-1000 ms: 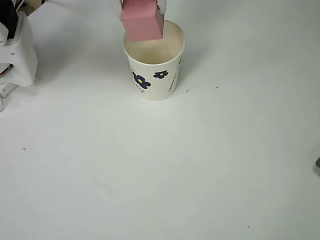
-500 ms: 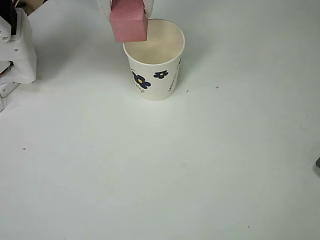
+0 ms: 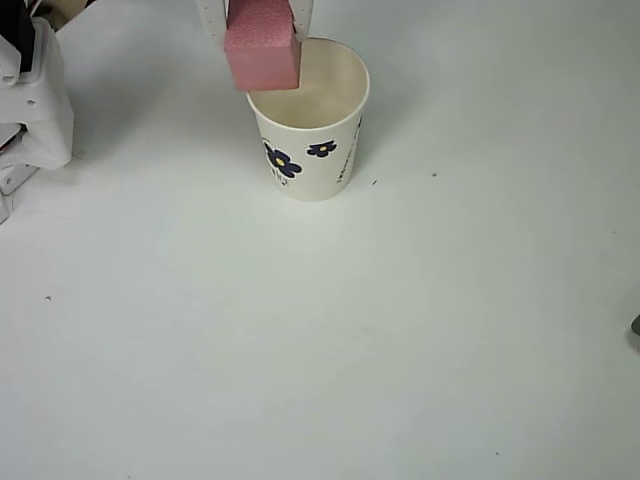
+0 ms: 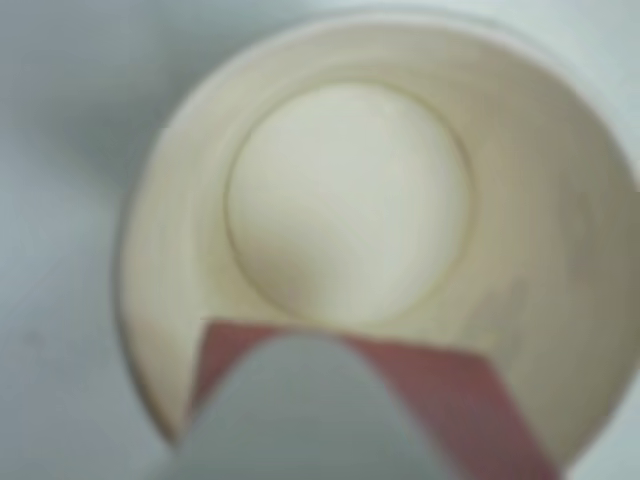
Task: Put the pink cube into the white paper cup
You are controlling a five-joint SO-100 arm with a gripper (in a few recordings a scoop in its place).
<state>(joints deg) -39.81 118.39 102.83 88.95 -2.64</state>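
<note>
Above the back left rim of the white paper cup (image 3: 310, 120) on the worktop (image 3: 400, 330), the hand (image 3: 257, 20) is squeezing the pink cube (image 3: 262, 45), probably needing to slide over the middle before letting go.

Above the white paper cup (image 3: 310, 120) in the overhead view, the end effector (image 3: 260, 18) shows two white plastic fingers (image 3: 212, 18) dotted with small holes. In the wrist view, one finger (image 4: 300, 410) appears as a blurred, pale grey, rounded shape.
</note>
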